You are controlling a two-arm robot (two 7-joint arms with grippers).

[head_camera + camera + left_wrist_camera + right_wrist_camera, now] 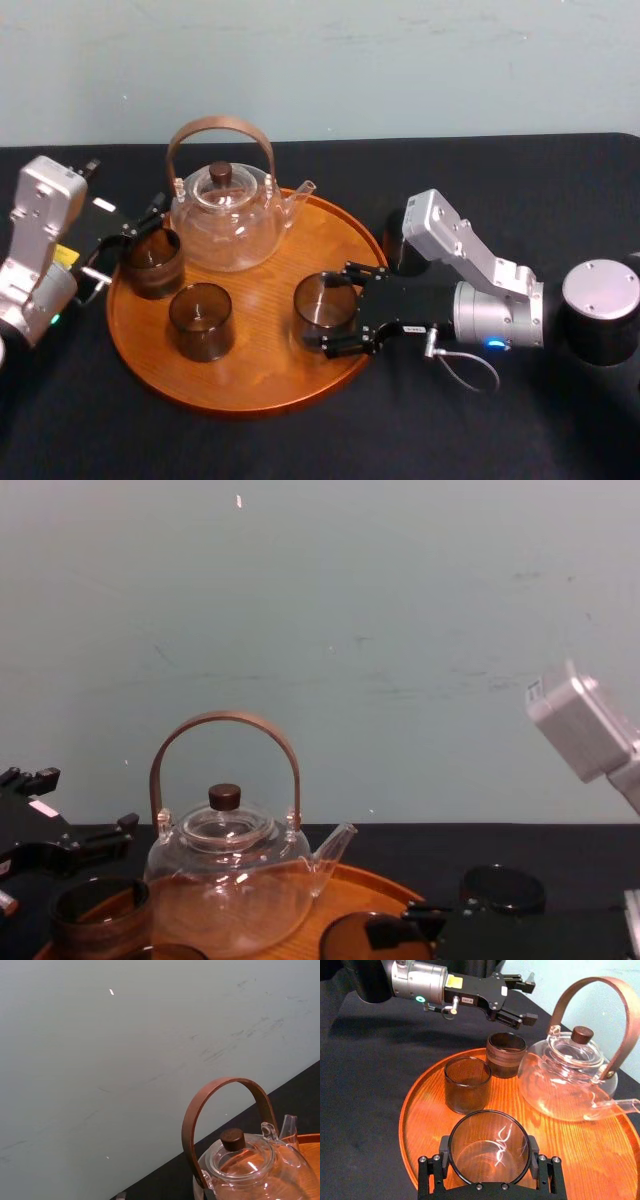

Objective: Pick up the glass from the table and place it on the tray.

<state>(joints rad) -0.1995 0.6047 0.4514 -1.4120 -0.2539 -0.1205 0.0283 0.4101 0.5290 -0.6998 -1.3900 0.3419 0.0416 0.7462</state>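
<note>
By the left rim of the tray (250, 392) the left gripper (529, 1000) hangs wide open and empty, just beside the far-left dark cup (152, 262). The glass (325, 303) is held upright just above the tray's right part, and the right gripper (340, 307), reaching in over the desk (520, 430) from the right, clasps it on both sides.

My right gripper (338, 308) reaches over the rim of the large round orange-brown wooden tray (260, 375), fingers pressed to either side of a dark smoky cylindrical glass (322, 298) held just above the wood. Just past its fingertips I see a second dark glass (201, 320). A third dark glass (152, 262) sits just beside my left gripper (130, 243), whose fingers are spread. A clear glass teapot with an arched brown handle (222, 215) stands between the grippers, nearer the left.
</note>
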